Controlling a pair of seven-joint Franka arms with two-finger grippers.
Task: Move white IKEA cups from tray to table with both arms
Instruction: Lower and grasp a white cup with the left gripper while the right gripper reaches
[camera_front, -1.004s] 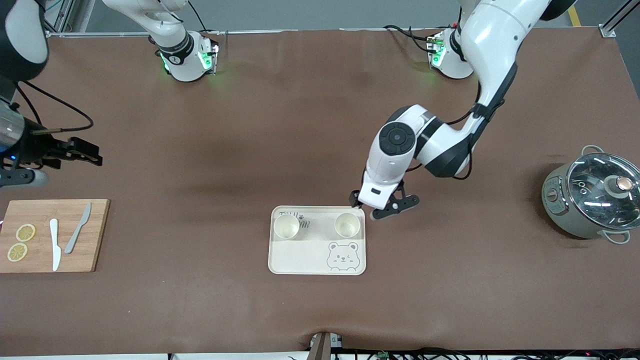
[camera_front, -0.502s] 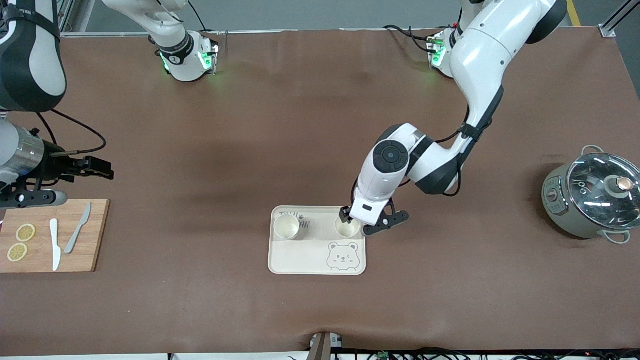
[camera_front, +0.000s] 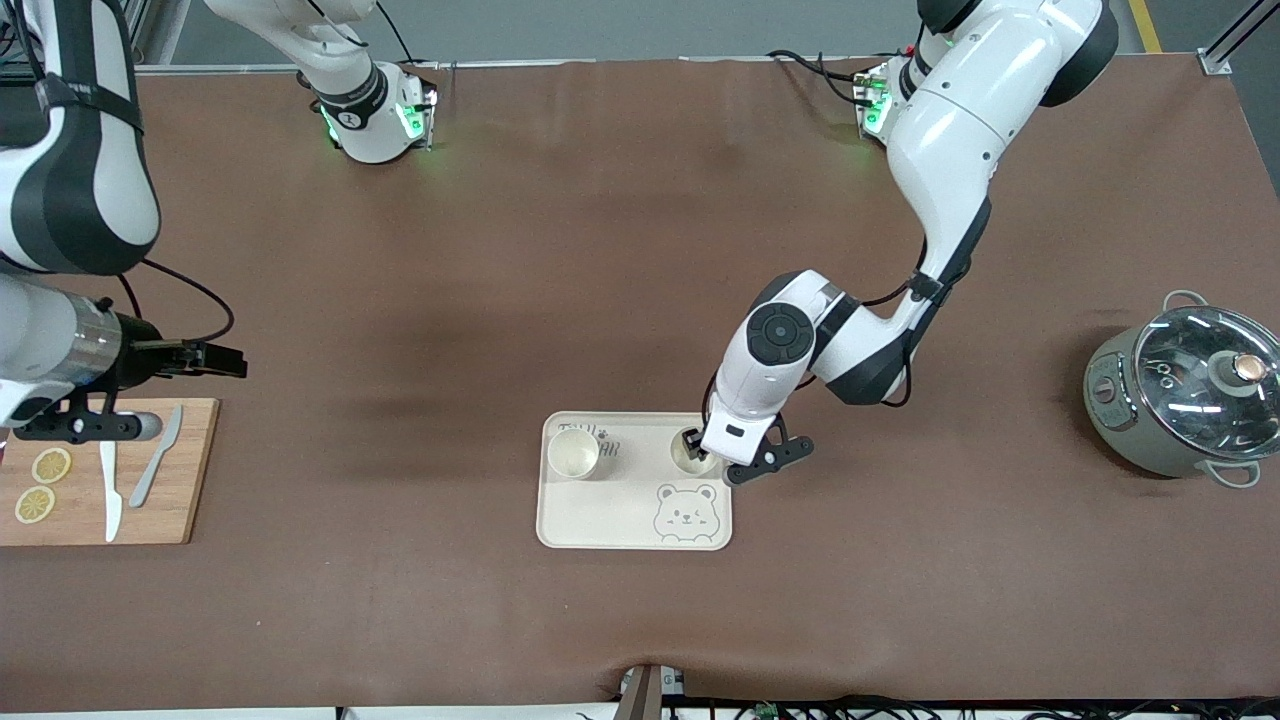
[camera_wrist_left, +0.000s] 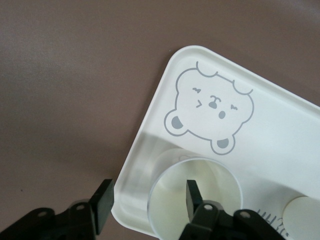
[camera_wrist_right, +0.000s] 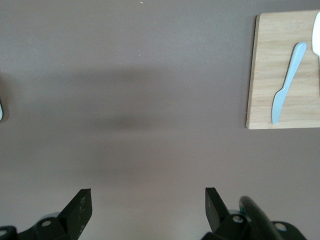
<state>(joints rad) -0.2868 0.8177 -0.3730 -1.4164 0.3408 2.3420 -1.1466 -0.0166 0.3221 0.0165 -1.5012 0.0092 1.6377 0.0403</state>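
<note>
Two cream-white cups stand on the bear tray (camera_front: 600, 510). One cup (camera_front: 573, 453) is toward the right arm's end of the tray. The other cup (camera_front: 684, 461) is toward the left arm's end, partly hidden by my left gripper (camera_front: 703, 450). In the left wrist view my left gripper (camera_wrist_left: 148, 197) is open and straddles that cup's (camera_wrist_left: 220, 185) wall, one finger inside the cup and one outside over the tray's edge (camera_wrist_left: 150, 125). The second cup (camera_wrist_left: 302, 217) shows at that view's edge. My right gripper (camera_front: 225, 360) is open and empty over bare table (camera_wrist_right: 147, 202).
A wooden cutting board (camera_front: 100, 470) with two knives and lemon slices lies at the right arm's end of the table, also in the right wrist view (camera_wrist_right: 280, 70). A grey-green pot with a glass lid (camera_front: 1180, 400) stands at the left arm's end.
My left gripper has come down from beside the tray onto the cup at the tray's end. My right arm has come lower at the table's end.
</note>
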